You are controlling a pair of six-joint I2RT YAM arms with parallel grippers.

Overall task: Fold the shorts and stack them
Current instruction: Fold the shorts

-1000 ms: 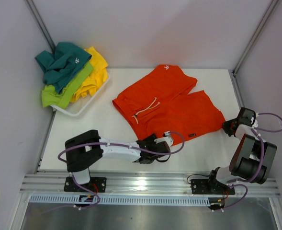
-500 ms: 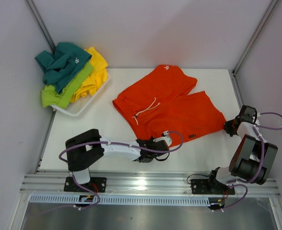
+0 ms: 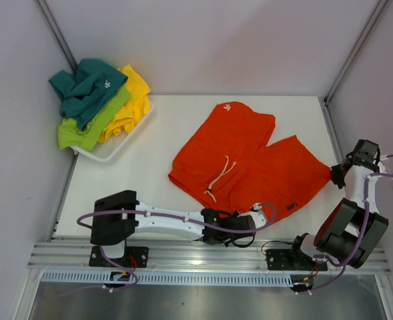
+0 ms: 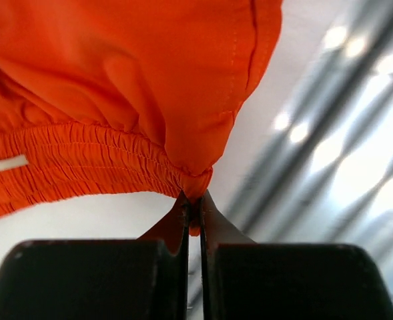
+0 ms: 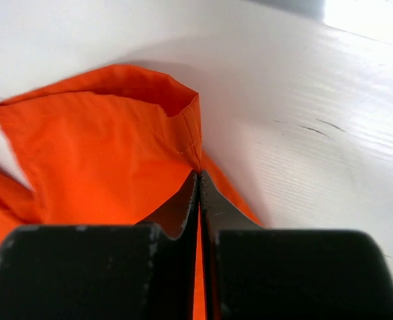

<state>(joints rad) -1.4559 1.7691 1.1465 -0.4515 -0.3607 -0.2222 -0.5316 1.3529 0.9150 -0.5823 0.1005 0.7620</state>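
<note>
The orange shorts (image 3: 249, 160) lie spread on the white table, with a white drawstring (image 3: 221, 180) near the waistband. My left gripper (image 3: 255, 215) is shut on the near corner of the waistband (image 4: 195, 187); orange cloth is pinched between its fingertips. At the right edge my right gripper (image 3: 335, 175) is shut on the hem of one leg (image 5: 197, 160). More shorts in teal (image 3: 88, 87), lime green (image 3: 93, 120) and yellow (image 3: 131, 100) are heaped in a white tray.
The white tray (image 3: 113, 152) sits at the table's far left corner. A metal rail (image 3: 203, 253) runs along the near edge, just in front of the left gripper. Grey walls close in both sides.
The left gripper closed on the waistband corner and moved right and toward the near edge. The right gripper moved right and up. The orange shorts shifted right with both.
</note>
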